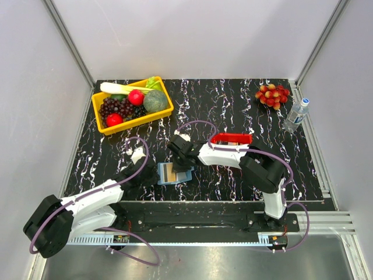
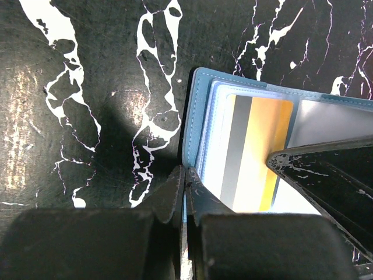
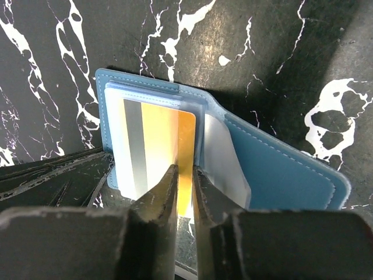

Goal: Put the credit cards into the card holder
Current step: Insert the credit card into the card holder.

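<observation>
- The left fingers are clenched on the near corner of the steel-blue folding card holder, with a sliver of blue showing between their tips.
- The right fingers are nearly closed, tips set at the edge of a gold-and-orange credit card with a grey stripe. I cannot tell whether they grip it.
- That card lies in a clear inner pocket of the holder, which lies open and flat between the two arms.
- Under it is the black, white-veined marble counter.
- A small red plastic tray sits just behind the right arm.
- Farther back are a yellow bin of fruit and vegetables, a red-yellow fruit cluster and a clear water bottle.
- Pale walls with aluminium posts enclose the counter.
</observation>
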`<action>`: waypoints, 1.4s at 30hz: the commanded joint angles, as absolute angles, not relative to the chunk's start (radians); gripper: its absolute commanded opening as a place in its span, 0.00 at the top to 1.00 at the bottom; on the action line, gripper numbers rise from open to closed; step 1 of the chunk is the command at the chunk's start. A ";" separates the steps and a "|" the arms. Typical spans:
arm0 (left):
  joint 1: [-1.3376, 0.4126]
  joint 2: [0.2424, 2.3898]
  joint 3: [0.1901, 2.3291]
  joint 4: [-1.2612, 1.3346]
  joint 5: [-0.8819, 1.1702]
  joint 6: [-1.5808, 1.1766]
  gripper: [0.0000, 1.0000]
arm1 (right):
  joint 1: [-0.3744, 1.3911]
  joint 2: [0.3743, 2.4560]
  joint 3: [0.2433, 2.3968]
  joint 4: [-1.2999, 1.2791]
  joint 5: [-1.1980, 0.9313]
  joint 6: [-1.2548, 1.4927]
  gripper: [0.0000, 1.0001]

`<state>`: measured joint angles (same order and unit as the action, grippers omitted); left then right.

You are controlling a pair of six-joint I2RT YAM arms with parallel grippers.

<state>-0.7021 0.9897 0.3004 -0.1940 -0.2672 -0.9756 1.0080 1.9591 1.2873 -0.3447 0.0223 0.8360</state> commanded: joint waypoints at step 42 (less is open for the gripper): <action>-0.703 0.847 0.362 -0.291 -0.290 -0.933 1.00 | 0.927 1.720 1.160 -0.190 -0.034 0.778 0.60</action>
<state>-0.7006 0.8646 0.3042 -0.2916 -0.2840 -0.9607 0.9325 1.7374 1.1515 -0.1551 -0.0834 0.8124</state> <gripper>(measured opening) 0.023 0.403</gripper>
